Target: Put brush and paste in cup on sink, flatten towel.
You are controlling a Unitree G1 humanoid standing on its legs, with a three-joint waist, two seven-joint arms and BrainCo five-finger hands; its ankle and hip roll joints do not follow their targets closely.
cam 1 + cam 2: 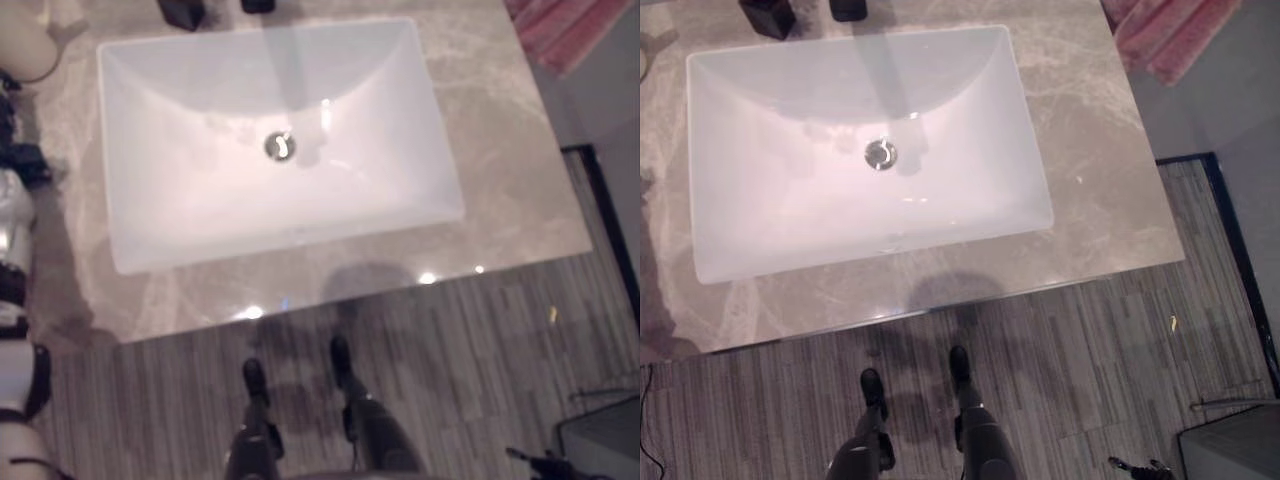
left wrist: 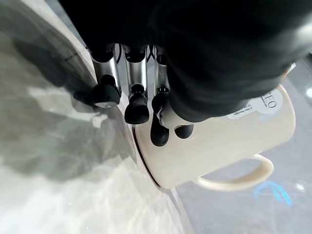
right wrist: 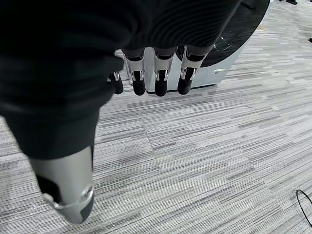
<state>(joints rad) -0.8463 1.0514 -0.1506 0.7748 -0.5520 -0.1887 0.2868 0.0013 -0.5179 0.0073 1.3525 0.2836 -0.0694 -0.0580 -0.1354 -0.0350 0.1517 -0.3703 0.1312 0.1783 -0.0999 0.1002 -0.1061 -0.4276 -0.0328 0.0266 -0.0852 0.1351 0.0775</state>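
Cream cup [image 2: 229,141] with handle, standing on grey marble worktop [image 2: 58,185] at the far left corner beside the white sink [image 1: 280,150], directly past the tips of the left hand [image 2: 146,105] fingers [image 2: 138,108], which are curled almost closed, holding nothing; contact with cup cannot be told. Right hand [image 3: 151,73] off the worktop above grey striped floor [image 3: 204,156], fingers [image 3: 161,80] straight and loose, thumb [image 3: 68,185] apart, empty. Pink towel [image 1: 1170,35] lying bunched at the worktop's far right corner, well apart from both hands; two dark items [image 1: 770,15] behind the sink, kind not discernible.
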